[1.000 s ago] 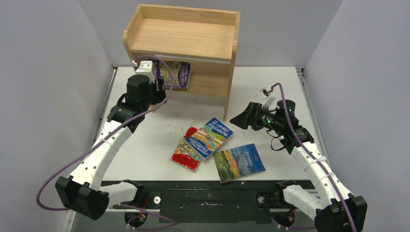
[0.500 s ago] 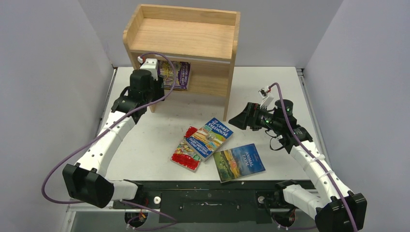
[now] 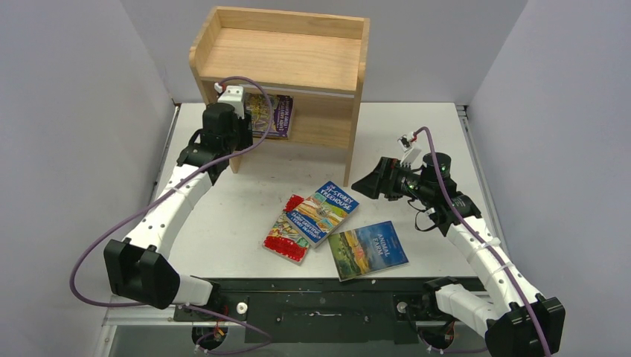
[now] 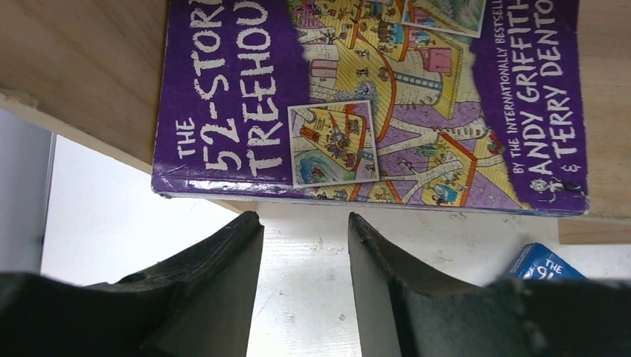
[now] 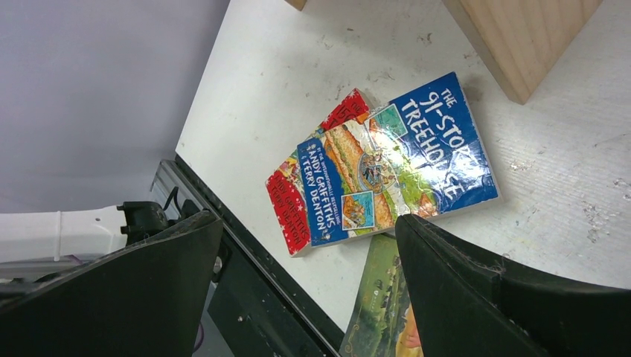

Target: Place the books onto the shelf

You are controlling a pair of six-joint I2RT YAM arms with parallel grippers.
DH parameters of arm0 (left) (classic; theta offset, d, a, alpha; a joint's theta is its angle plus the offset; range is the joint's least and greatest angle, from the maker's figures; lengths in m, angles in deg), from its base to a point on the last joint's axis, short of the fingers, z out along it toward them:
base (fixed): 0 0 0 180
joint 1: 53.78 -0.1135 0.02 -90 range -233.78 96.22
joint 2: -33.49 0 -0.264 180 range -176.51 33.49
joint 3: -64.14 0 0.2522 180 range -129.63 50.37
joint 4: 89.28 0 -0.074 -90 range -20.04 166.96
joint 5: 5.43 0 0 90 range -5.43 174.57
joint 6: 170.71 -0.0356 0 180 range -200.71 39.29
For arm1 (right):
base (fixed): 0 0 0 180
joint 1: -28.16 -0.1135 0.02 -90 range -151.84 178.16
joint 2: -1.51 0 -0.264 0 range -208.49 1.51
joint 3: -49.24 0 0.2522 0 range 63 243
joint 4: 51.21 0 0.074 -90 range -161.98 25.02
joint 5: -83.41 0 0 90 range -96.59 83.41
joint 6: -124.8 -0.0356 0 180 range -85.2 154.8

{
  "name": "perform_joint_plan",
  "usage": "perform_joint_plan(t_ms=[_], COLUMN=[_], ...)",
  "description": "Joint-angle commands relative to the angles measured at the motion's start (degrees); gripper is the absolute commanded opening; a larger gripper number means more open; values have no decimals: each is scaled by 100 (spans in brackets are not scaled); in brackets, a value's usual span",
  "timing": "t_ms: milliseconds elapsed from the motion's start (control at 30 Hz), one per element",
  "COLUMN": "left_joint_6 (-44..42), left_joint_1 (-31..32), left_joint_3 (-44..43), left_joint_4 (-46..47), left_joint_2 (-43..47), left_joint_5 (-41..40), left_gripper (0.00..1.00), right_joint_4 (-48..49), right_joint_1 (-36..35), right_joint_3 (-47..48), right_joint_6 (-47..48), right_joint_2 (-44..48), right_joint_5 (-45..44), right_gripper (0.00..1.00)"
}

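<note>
Top view: purple book (image 3: 272, 114) lies on the shelf's (image 3: 283, 56) inner board, far left; blue book (image 3: 332, 209), red-bordered book (image 3: 285, 239) and Animal Farm book (image 3: 368, 251) lie on table (image 3: 223, 216), near centre | Left wrist: left gripper (image 4: 305, 220) partly open, empty, just near of purple book | Right wrist: right gripper (image 5: 306, 220) wide open, empty, above blue book

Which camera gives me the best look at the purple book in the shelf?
Left wrist: the purple book fills the frame, title readable, lying flat on the shelf. Top external shows only a part under the shelf's top. Right wrist misses it.
</note>
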Motion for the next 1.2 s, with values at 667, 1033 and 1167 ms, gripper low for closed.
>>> perform_joint_plan(t_ms=[667, 1033, 1167], left_joint_6=[-228, -252, -262], left_joint_1=[-261, -256, -256], left_joint_3=[33, -7, -63], left_joint_4=[751, 919, 881], left_joint_2=[-218, -382, -397], left_joint_5=[228, 221, 229], left_gripper=[42, 42, 42], right_joint_4=[187, 188, 161], right_joint_1=[-144, -163, -167], right_joint_3=[232, 221, 221], right_joint_6=[38, 29, 38], right_joint_2=[-53, -33, -18], right_joint_5=[-126, -160, -170], right_gripper=[90, 90, 90])
